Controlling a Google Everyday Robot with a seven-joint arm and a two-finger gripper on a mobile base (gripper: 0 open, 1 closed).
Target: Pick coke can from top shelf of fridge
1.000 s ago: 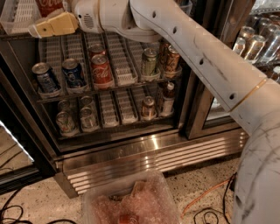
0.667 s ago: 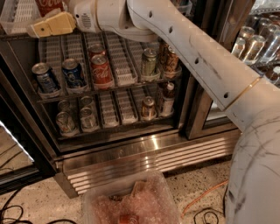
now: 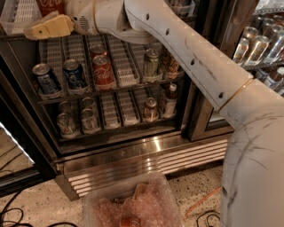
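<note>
Pincer (image 3: 48, 27) at top left, just under coke can (image 3: 49, 5); apart or together: couldn't tell. Coke can, 1, stood on top shelf (image 3: 13, 20) of fridge (image 3: 133, 153), cut off at top edge. Shelf below: 2 blue cans (image 3: 44, 79), 2 short red cans (image 3: 103, 71), 1 green can (image 3: 151, 62). Lowest shelf: 4 cans at left (image 3: 66, 124), 1 bottle (image 3: 169, 99) at right. Floor: 1 clear bin (image 3: 102, 204) w/ red item inside.

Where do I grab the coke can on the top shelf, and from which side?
Take the coke can across its round red side wall, coming in from the open front: it seems upright, top out of frame, white tray close beside it. The gripper sits just below it.
</note>
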